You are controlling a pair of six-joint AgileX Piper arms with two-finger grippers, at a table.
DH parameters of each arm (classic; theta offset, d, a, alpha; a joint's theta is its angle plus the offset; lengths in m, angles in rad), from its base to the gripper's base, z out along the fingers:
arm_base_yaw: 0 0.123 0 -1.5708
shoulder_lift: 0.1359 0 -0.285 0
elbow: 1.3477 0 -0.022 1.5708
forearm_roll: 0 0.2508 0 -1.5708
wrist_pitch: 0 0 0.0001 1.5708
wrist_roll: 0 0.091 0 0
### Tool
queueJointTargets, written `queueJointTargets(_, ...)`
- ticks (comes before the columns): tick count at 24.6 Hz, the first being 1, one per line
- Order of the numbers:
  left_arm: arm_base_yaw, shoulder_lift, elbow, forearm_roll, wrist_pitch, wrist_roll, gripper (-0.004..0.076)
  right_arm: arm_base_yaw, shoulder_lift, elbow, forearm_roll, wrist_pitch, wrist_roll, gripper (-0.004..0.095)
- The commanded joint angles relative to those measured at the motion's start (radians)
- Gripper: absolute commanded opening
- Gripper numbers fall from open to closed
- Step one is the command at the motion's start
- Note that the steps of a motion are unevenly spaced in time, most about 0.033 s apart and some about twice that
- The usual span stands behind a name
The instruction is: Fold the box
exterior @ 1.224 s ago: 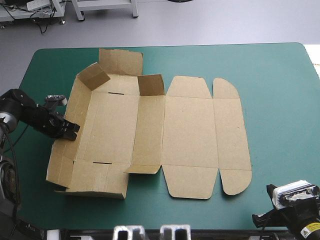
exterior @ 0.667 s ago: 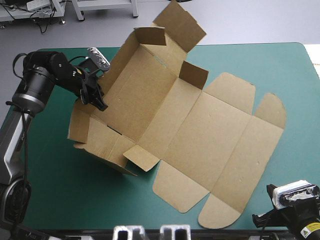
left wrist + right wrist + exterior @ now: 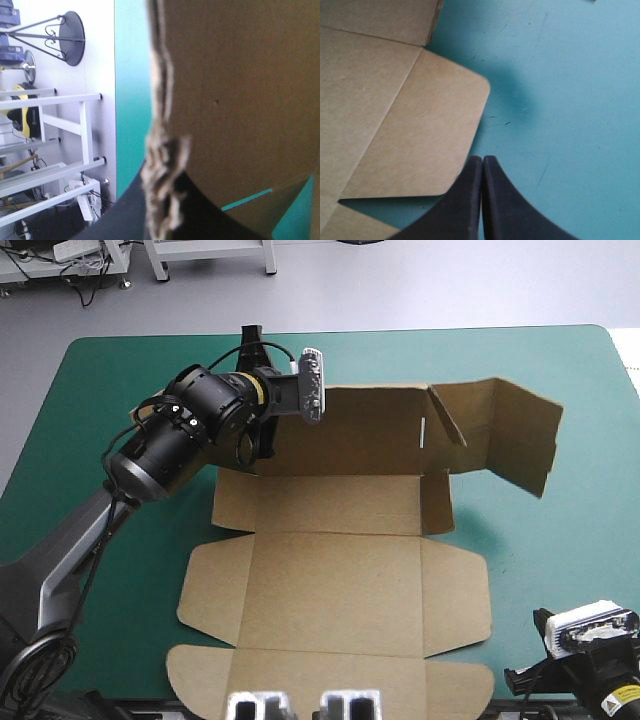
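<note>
Where the left gripper pinches it, the box is a cut sheet of plain brown board, matte and smooth on its faces and creased along straight score lines. In the left wrist view its cut edge looks rough and wavy, running up from between the two black fingers, which are pressed all but together on the sheet. The sheet's long axis runs from the table's far side toward its near edge. Most of it lies flat on the teal-green cover, from the middle of the table to the near edge, with rounded flaps at the near corners. The far part stands up as a long wall, held at its left end, and a further panel at the right end hangs bent and lifted off the cover. The right gripper sits low at the near right corner, its fingers meeting in one pointed arch and holding nothing, with a rounded flap just ahead of it.
</note>
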Motion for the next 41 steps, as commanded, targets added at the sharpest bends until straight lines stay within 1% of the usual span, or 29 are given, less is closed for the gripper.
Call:
queueJointTargets(1,-0.042,-0.042,-0.038,0.041,-0.079,-0.018,-0.001,-0.001,0.016,-0.022,0.006,-0.065,-0.006,-0.0009)
queueJointTargets(6,-0.05,-0.042,-0.022,0.081,-0.092,-0.071,-0.001,-0.001,0.016,-0.022,0.006,-0.065,-0.006,-0.0009)
queueJointTargets(10,-0.05,-0.044,0.026,0.176,-0.171,-0.147,-0.001,-0.001,0.016,-0.022,0.004,-0.065,-0.008,-0.0009)
queueJointTargets(12,-0.05,-0.044,0.08,0.279,-0.234,-0.261,-0.001,-0.001,0.016,-0.022,-0.005,-0.065,-0.008,-0.0009)
queueJointTargets(17,-0.072,-0.054,0.218,0.362,-0.257,-0.324,-0.001,-0.001,0.019,-0.055,-0.015,-0.065,0.055,-0.0009)
queueJointTargets(19,-0.1,-0.091,0.311,0.465,-0.312,-0.434,-0.001,-0.001,0.047,-0.121,-0.04,-0.065,0.086,-0.0009)
queueJointTargets(20,-0.104,-0.104,0.335,0.494,-0.329,-0.464,-0.001,-0.001,0.06,-0.142,-0.043,-0.065,0.091,-0.0009)
queueJointTargets(21,-0.104,-0.123,0.373,0.542,-0.356,-0.5,-0.001,-0.001,0.095,-0.184,-0.041,-0.07,0.091,-0.0009)
queueJointTargets(24,-0.104,-0.144,0.435,0.633,-0.376,-0.591,-0.001,-0.001,0.208,-0.293,-0.022,-0.073,0.091,-0.0009)
queueJointTargets(27,-0.104,-0.165,0.503,0.693,-0.383,-0.697,-0.001,-0.001,0.383,-0.495,0.059,-0.08,0.081,-0.0009)
queueJointTargets(32,-0.112,-0.178,0.555,0.793,-0.38,-0.775,-0.001,-0.001,0.604,-0.739,0.133,-0.055,0.067,-0.0009)
queueJointTargets(36,-0.111,-0.184,0.556,0.793,-0.39,-0.798,-0.001,-0.001,0.798,-0.922,0.171,-0.051,0.033,-0.0009)
queueJointTargets(38,-0.111,-0.184,0.556,0.796,-0.39,-0.809,-0.001,-0.001,0.892,-1.006,0.185,-0.042,0.031,-0.0009)
queueJointTargets(41,-0.111,-0.184,0.556,0.796,-0.388,-0.805,-0.001,-0.001,1.057,-1.15,0.185,0.005,0.031,-0.0009)
